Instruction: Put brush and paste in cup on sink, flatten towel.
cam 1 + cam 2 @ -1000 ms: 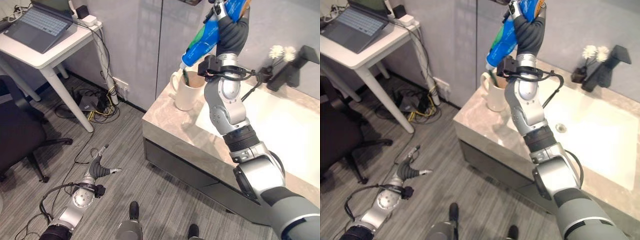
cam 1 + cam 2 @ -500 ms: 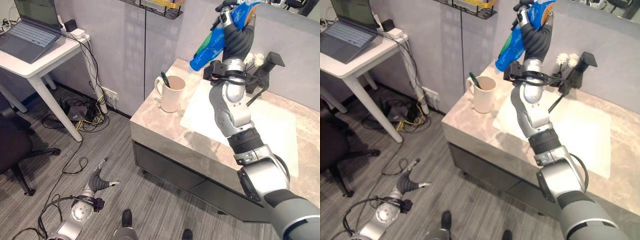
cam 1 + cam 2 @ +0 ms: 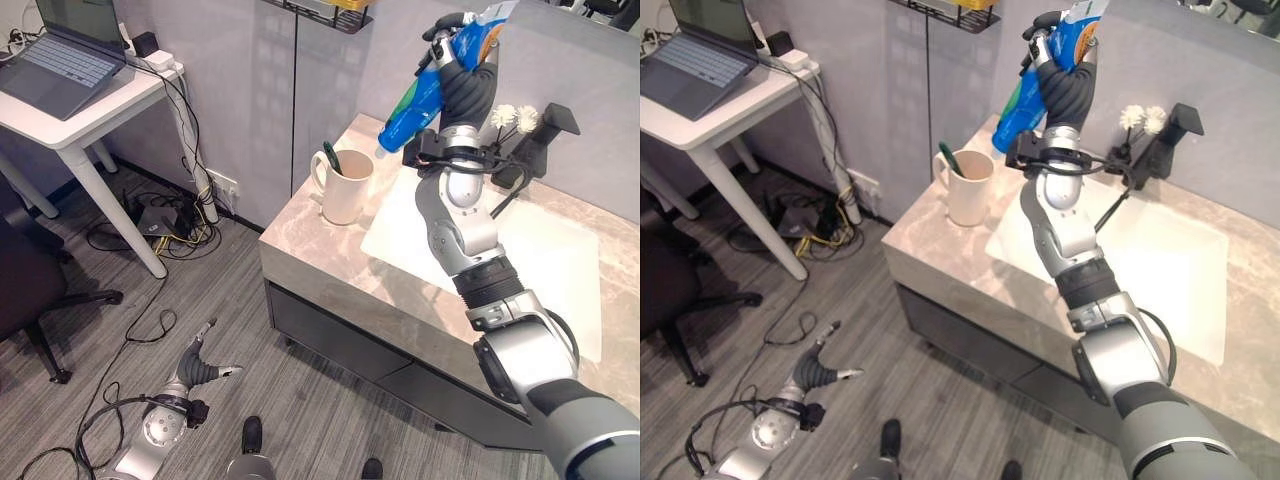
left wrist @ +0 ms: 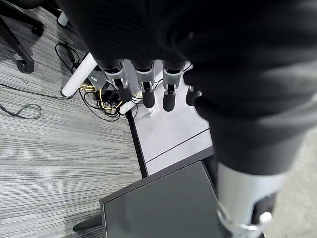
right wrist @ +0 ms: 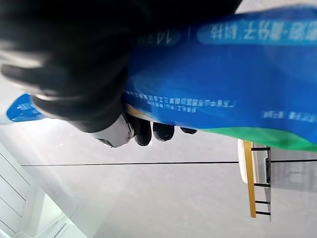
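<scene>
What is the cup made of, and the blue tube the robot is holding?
The cup looks like glazed ceramic: cream, smooth, thick-walled, with a solid handle. The toothpaste tube in the right hand looks like soft glossy plastic, printed blue and green, with a flat crimped end.

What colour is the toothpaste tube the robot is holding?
Blue with a green band; the tube shows best in the right wrist view.
</scene>
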Controlling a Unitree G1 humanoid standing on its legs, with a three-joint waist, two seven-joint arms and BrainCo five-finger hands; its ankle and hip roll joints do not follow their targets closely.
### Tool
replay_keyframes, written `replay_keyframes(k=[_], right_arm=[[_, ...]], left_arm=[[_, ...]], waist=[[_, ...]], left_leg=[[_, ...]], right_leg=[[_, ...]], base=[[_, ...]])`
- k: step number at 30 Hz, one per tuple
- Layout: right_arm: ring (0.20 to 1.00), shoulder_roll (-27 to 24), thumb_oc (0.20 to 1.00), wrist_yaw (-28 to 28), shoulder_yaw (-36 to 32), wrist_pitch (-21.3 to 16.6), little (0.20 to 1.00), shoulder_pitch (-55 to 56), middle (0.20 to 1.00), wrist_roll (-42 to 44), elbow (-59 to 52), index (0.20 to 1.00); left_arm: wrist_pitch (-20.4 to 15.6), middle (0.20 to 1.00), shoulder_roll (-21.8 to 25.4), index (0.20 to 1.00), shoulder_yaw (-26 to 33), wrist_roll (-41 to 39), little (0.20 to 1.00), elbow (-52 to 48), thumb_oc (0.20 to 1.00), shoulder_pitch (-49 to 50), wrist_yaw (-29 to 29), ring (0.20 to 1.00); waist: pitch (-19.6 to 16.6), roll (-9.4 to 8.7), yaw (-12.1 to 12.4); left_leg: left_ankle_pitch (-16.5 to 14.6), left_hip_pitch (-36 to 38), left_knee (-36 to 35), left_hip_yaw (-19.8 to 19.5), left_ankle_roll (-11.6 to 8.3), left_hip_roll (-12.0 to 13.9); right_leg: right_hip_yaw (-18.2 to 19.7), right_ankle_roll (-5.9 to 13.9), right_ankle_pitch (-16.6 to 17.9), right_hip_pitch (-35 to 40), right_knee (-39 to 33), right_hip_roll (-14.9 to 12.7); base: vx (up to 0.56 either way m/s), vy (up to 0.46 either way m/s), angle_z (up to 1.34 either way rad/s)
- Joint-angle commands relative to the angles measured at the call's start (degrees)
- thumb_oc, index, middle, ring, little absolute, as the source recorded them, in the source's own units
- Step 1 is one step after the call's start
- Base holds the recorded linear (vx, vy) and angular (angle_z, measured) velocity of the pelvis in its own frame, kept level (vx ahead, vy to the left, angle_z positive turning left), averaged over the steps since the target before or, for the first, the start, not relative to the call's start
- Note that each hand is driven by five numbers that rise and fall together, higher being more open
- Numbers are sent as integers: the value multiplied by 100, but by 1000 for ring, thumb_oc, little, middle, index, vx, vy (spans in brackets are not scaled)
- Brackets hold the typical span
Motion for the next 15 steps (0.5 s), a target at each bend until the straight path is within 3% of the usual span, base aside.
replay_keyframes(k=[1, 15], right_arm=[[200, -468, 200, 12, -112, -179, 200, -611, 200, -180, -91, 200], [200, -324, 200, 87, 53, -110, 200, -698, 200, -190, 93, 200]], left_arm=[[-216, 1000, 77, 1000, -168, 72, 1000, 5, 1000, -360, 32, 1000], [-211, 1000, 62, 1000, -259, 50, 1000, 79, 1000, -431, -4, 1000]], waist=[[26, 157, 242], [46, 96, 294]], left_leg=[[-395, 211, 12, -528, 199, -93], [-430, 179, -1, -554, 214, -121]], right_leg=[[23, 370, 847, 309, 466, -196], [-18, 370, 993, 315, 417, -209]], base=[[23, 7, 3], [5, 1, 1]])
